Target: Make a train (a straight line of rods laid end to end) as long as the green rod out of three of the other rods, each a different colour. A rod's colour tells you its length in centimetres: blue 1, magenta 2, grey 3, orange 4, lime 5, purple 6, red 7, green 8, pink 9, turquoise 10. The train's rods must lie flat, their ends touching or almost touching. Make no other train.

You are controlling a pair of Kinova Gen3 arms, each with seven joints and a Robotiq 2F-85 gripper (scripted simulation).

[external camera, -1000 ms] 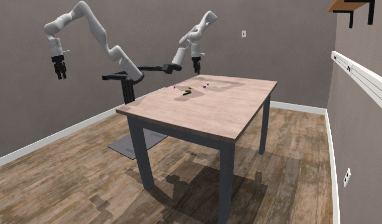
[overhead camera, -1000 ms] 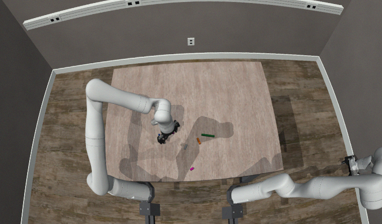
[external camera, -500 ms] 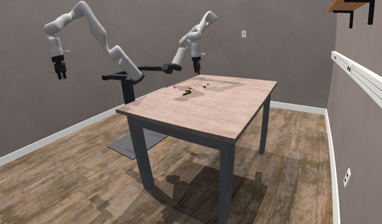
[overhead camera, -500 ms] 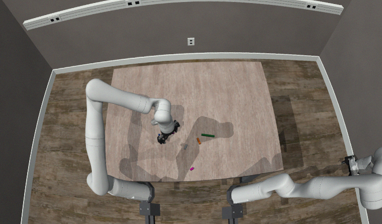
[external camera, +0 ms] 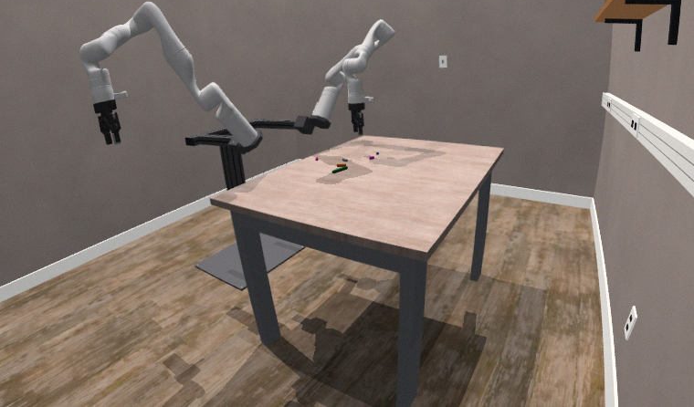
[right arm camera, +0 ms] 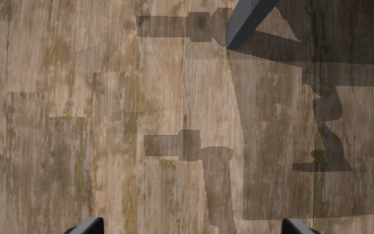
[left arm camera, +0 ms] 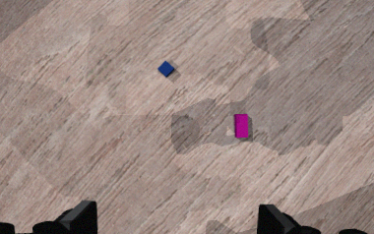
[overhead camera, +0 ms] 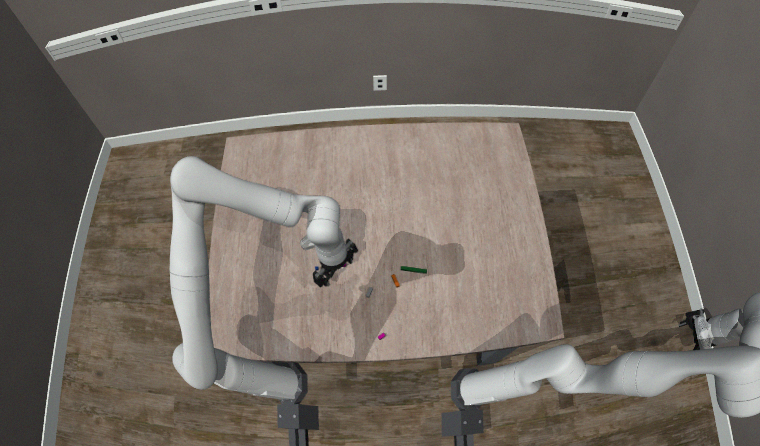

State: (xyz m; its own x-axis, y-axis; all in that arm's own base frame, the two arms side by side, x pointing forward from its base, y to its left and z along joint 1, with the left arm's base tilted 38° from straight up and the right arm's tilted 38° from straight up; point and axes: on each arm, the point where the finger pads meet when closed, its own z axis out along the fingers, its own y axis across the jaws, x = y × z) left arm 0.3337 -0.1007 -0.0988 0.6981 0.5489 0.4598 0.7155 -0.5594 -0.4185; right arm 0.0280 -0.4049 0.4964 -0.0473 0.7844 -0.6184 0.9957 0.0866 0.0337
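The left hand [overhead camera: 335,263] [external camera: 358,130] [left arm camera: 177,218] hangs above the bench [overhead camera: 448,183] [external camera: 389,203] [left arm camera: 98,162], fingers spread wide and pointing down. A blue rod [overhead camera: 316,268] [external camera: 377,152] [left arm camera: 165,69] and a magenta rod [external camera: 372,157] [left arm camera: 241,126] lie apart on the wood in its wrist view; from the top the hand partly covers that spot, and the small magenta patch beside it is probably this rod.

The green rod [overhead camera: 413,269] [external camera: 340,169] lies flat near the middle of the bench, with the orange rod [overhead camera: 395,280] [external camera: 341,164] near one end, at an angle to it. The grey rod [overhead camera: 369,292] [external camera: 345,160] lies between the orange rod and the left hand. A second magenta rod [overhead camera: 381,336] [external camera: 316,159] sits near the edge on the arms' side.

The right hand [overhead camera: 685,323] [external camera: 112,140] [right arm camera: 193,227] is spread too, beyond the bench, over the floor [overhead camera: 605,239] [external camera: 153,340] [right arm camera: 157,93].
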